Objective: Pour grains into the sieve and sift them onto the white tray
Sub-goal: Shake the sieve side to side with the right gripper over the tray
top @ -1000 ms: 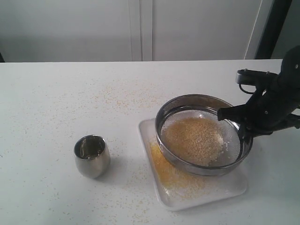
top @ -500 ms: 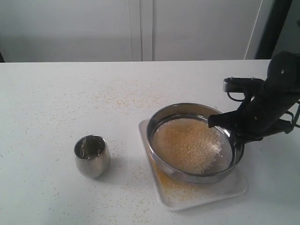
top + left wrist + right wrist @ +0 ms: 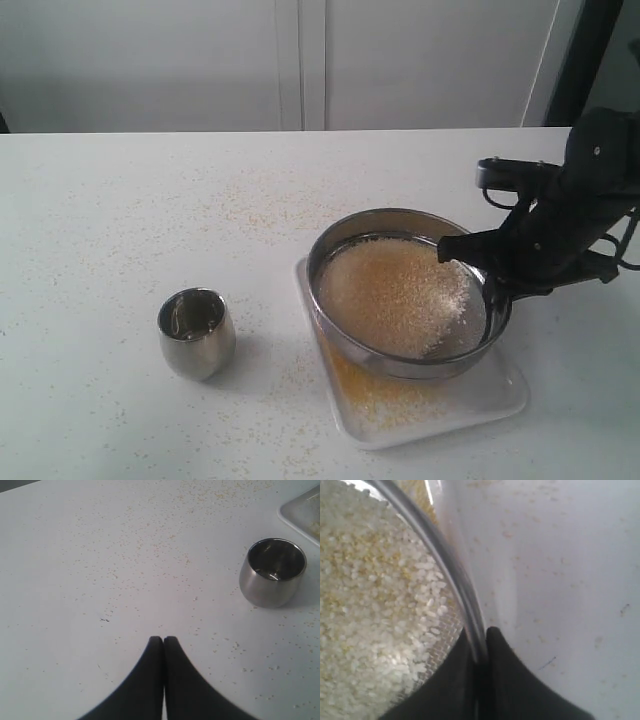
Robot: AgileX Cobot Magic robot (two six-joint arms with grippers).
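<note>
right gripper [image 3: 480, 639] clamped on sieve [image 3: 372, 222] rim; left gripper [image 3: 163, 639] jaws together; white tray [image 3: 492, 396] half-hidden.

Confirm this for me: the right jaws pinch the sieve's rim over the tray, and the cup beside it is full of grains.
One thing is wrong. The cup is empty: the left wrist view shows its bare steel inside. The grains lie in the sieve. The rest holds: the right jaws pinch the sieve's rim over the tray.
</note>
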